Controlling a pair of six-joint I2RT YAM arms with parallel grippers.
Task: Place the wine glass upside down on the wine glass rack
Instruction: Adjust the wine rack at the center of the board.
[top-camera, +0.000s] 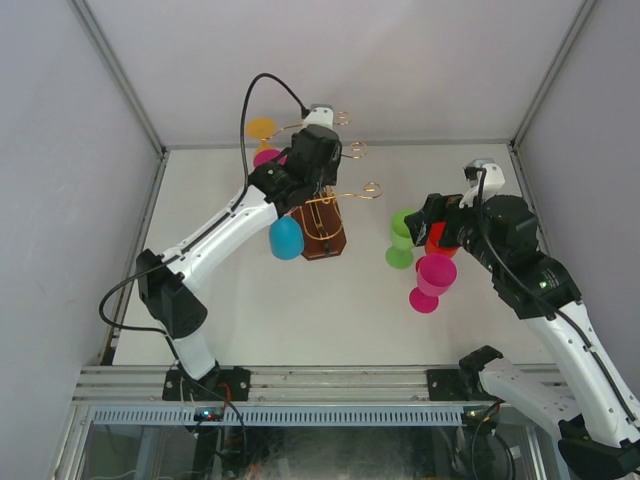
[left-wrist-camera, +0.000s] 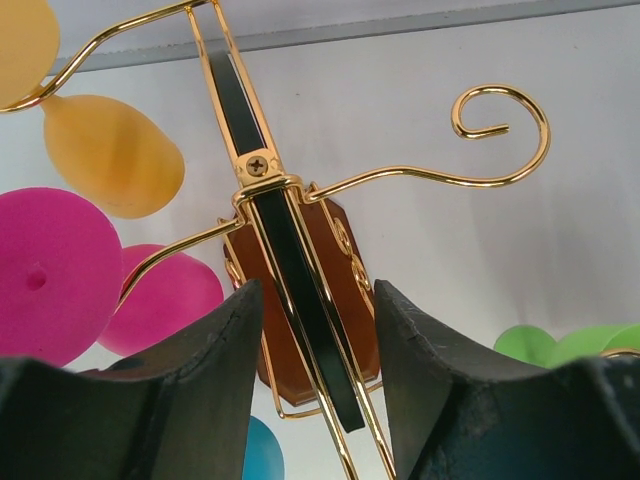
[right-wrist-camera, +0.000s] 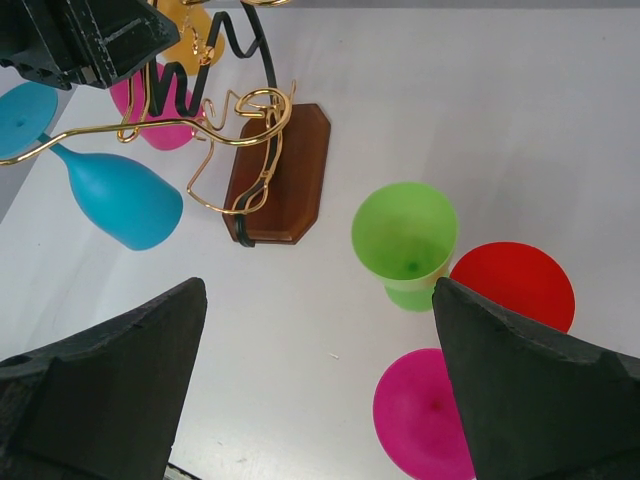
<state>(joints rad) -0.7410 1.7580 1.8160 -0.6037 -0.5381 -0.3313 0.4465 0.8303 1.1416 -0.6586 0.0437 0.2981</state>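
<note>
The wine glass rack (top-camera: 327, 232) stands mid-table on its brown base (right-wrist-camera: 290, 170), gold scroll arms spread. A blue wine glass (top-camera: 286, 238) hangs upside down from one arm. A yellow glass (left-wrist-camera: 110, 155) and a pink one (left-wrist-camera: 50, 270) hang on the far side. My left gripper (left-wrist-camera: 317, 295) hovers over the rack, open, its fingers on either side of the black band (left-wrist-camera: 300, 290) and holding nothing. My right gripper (right-wrist-camera: 318, 290) is open and empty above the table, next to an upright green glass (right-wrist-camera: 405, 235).
A red glass (right-wrist-camera: 515, 285) and a second pink glass (right-wrist-camera: 425, 410) stand upright by the green one, under my right gripper (top-camera: 428, 222). A free gold scroll arm (left-wrist-camera: 495, 130) points right. Walls close the table at the back and sides.
</note>
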